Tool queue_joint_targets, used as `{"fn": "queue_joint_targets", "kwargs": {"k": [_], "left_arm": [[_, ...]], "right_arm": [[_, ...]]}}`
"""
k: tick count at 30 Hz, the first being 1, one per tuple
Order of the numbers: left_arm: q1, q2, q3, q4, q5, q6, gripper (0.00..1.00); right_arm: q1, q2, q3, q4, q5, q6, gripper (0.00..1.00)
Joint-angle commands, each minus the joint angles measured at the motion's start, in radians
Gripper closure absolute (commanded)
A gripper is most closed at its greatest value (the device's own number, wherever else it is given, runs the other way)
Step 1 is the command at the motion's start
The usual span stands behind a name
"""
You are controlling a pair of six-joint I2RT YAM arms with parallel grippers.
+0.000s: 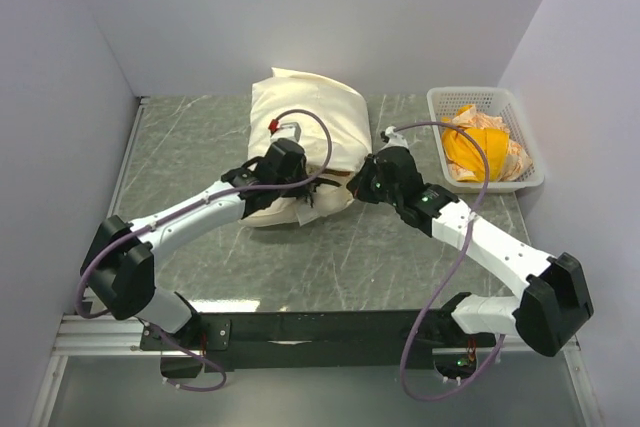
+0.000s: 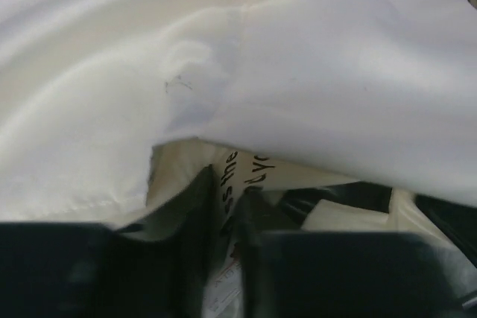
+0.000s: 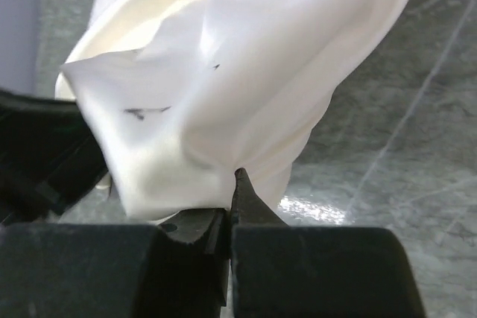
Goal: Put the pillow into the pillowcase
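The pillowcase [image 1: 305, 112] is a cream sack covering most of the plump pillow [image 1: 272, 215], whose near end sticks out with white printed tags. My left gripper [image 1: 298, 190] sits at that near end. In the left wrist view it [image 2: 227, 217] is slightly open around a printed tag [image 2: 231, 180] of the pillow [image 2: 175, 169], under the pillowcase's edge [image 2: 335, 109]. My right gripper [image 1: 358, 179] is at the bundle's right side. In the right wrist view it [image 3: 232, 191] is shut on the pillowcase's edge [image 3: 223, 72], holding the cloth lifted off the table.
A white basket [image 1: 527, 152] with an orange-yellow cloth [image 1: 470, 147] stands at the back right. Grey walls close in the left, back and right. The green marbled table [image 1: 200, 147] shows around the bundle.
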Motion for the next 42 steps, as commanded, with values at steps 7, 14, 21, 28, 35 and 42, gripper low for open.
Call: {"fn": "queue_joint_targets", "kwargs": {"k": [7, 14, 21, 28, 35, 42], "left_arm": [[-0.074, -0.411, -0.203, -0.017, -0.221, -0.117, 0.35], [-0.023, -0.668, -0.484, -0.096, -0.332, -0.267, 0.43], [0.147, -0.553, -0.622, 0.051, -0.231, -0.263, 0.50], [0.224, -0.439, -0.654, 0.198, -0.157, -0.203, 0.42], [0.236, -0.356, -0.657, 0.344, -0.062, -0.138, 0.51], [0.235, -0.326, -0.702, 0.420, -0.025, -0.138, 0.58]], "right_arm": [[-0.090, 0.039, -0.017, -0.017, -0.030, -0.027, 1.00], [-0.175, 0.081, -0.008, -0.026, -0.052, -0.039, 1.00], [-0.261, 0.091, 0.037, -0.061, -0.101, -0.054, 1.00], [-0.315, 0.087, 0.061, -0.078, -0.138, -0.074, 1.00], [-0.338, 0.081, 0.074, -0.089, -0.154, -0.085, 1.00], [-0.344, 0.079, 0.080, -0.090, -0.165, -0.090, 1.00]]}}
